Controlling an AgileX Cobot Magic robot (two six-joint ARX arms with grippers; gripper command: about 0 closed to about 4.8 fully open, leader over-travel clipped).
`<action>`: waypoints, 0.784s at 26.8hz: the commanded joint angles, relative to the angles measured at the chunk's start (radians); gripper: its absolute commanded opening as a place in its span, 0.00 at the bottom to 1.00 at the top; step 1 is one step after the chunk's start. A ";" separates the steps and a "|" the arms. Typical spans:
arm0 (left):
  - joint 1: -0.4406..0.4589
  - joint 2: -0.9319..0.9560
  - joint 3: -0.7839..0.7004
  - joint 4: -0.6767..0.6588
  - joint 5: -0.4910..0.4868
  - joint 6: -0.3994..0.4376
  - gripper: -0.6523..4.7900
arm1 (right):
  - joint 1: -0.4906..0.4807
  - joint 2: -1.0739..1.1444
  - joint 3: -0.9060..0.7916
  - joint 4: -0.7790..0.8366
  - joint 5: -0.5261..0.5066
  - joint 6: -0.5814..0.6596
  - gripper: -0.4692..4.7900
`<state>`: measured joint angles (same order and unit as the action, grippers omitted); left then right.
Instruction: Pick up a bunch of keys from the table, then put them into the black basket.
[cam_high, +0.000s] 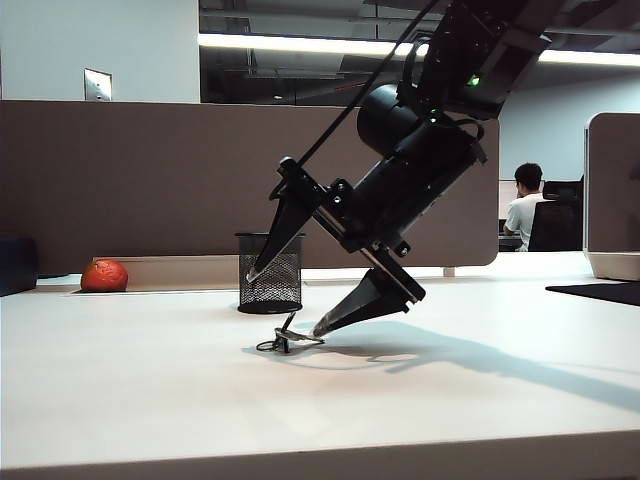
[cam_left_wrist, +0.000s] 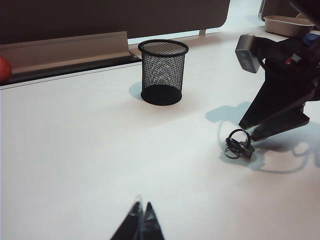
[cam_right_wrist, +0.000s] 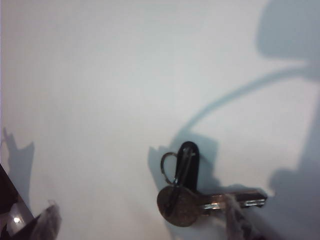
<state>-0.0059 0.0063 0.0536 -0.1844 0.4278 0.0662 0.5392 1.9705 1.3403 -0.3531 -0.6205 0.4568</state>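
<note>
Resting on the white table, the bunch of keys sits toward the front of the exterior view, a dark fob, a thin ring and a silvery key fanned out together. The right gripper reaches down over it at a slant with its jaws spread wide and nothing between them: the lower fingertip rests at the edge of the keys, while the upper finger points down above them, in front of the basket. From the right wrist view the keys show close up, with the round-headed key's blade running under one pale fingertip; whether that tip presses on the blade or merely hovers over it is not clear. The other fingertip stands well apart at the frame's edge.

The left gripper hangs over bare table, well apart from the keys, its two tips meeting in a point, clenched on nothing.

Farther back stands the black basket, an upright wire-mesh cup, near the keys but not touching them. In the left wrist view the basket shows its open mouth.

Behind it, a round orange-red fruit lies in a channel at the table's back edge against the brown partition panel. Beyond the partition, a person in a white shirt sits facing away.
</note>
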 joint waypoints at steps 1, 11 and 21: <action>0.000 0.000 0.006 0.006 0.007 -0.003 0.11 | 0.005 0.000 0.003 0.027 0.000 0.012 0.82; 0.000 0.000 0.006 0.006 0.006 -0.003 0.11 | 0.005 0.000 0.003 0.044 0.029 0.015 0.59; 0.000 0.000 0.006 0.006 0.006 -0.003 0.11 | 0.006 0.005 0.003 0.044 0.042 0.015 0.58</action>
<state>-0.0059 0.0063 0.0536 -0.1844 0.4278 0.0666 0.5426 1.9747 1.3403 -0.3187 -0.5762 0.4709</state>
